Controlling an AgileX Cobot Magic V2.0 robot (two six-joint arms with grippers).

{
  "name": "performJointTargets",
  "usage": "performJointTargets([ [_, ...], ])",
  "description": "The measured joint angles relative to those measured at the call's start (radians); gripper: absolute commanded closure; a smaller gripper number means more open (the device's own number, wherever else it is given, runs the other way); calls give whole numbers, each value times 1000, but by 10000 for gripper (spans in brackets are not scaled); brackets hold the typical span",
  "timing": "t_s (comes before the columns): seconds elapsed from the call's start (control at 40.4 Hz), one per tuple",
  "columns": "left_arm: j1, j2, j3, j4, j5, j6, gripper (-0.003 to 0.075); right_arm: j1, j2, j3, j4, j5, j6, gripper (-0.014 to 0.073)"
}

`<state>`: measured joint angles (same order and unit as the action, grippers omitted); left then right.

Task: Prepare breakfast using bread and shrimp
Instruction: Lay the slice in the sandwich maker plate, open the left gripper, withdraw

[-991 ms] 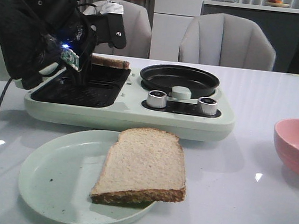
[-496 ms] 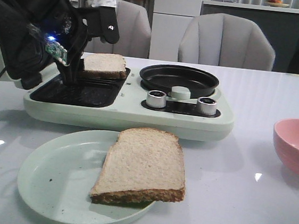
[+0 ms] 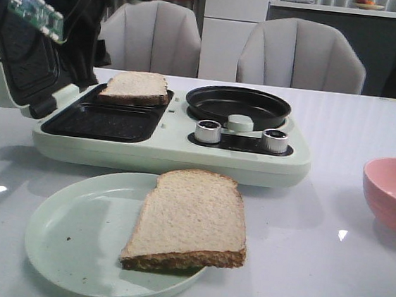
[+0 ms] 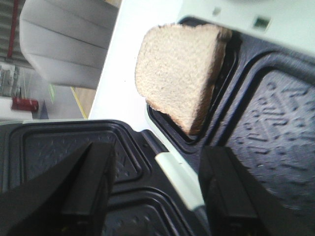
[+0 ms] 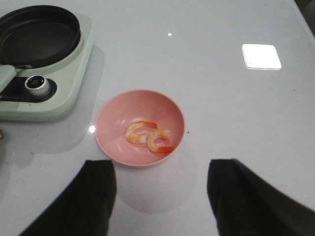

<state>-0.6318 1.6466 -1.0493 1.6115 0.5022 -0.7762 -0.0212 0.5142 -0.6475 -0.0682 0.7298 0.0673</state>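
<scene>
A: Bread status?

B: One slice (image 3: pixel 135 87) sits in the back well of the griddle (image 3: pixel 169 149), propped on the well's rim, not flat. Second slice (image 3: pixel 190 219) is on the plate (image 3: pixel 61 237), overhanging its right edge.

A: Handling?

B: Light and soft, and it crushes if squeezed hard. I'd pinch by the crust edge with a shallow bite. The overhanging corner on the plate looks like the easy entry point.

A: Shrimp?

B: Two shrimp (image 5: pixel 147 136) lie in the pink bowl (image 5: pixel 140 127), touching, near the bowl's middle. The bowl is well in from the table's right edge. They're small, curled and probably slick. Best to take one across the thick of the curl, not the tail. The bowl wall limits the approach, so come from above.

A: Grippers?

B: Left gripper (image 4: pixel 157 191) hangs over the griddle's open lid (image 4: pixel 74 147), jaws part open, nothing held. Right gripper (image 5: pixel 160 196) hovers above the table just short of the bowl, jaws also part open and empty.

A: Risks?

B: A shrimp could squirt out of the pads, and the bread could tear at the crust.
</scene>
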Motion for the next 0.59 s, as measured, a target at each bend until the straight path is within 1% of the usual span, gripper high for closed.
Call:
performJointTargets([
  [0.074, -68, -55, 4, -196, 80, 49, 283, 0, 0, 0, 0, 0, 0, 76],
  [0.149, -123, -107, 4, -411, 173, 150, 283, 0, 0, 0, 0, 0, 0, 76],
  [0.223, -157, -161, 4, -609, 279, 243, 283, 0, 0, 0, 0, 0, 0, 76],
  [0.322, -182, -236, 4, -826, 398, 320, 283, 0, 0, 0, 0, 0, 0, 76],
  [0.446, -191, -344, 4, -1021, 449, 397, 283, 0, 0, 0, 0, 0, 0, 76],
  [0.595, -191, -502, 8, -1234, 465, 492, 283, 0, 0, 0, 0, 0, 0, 76],
])
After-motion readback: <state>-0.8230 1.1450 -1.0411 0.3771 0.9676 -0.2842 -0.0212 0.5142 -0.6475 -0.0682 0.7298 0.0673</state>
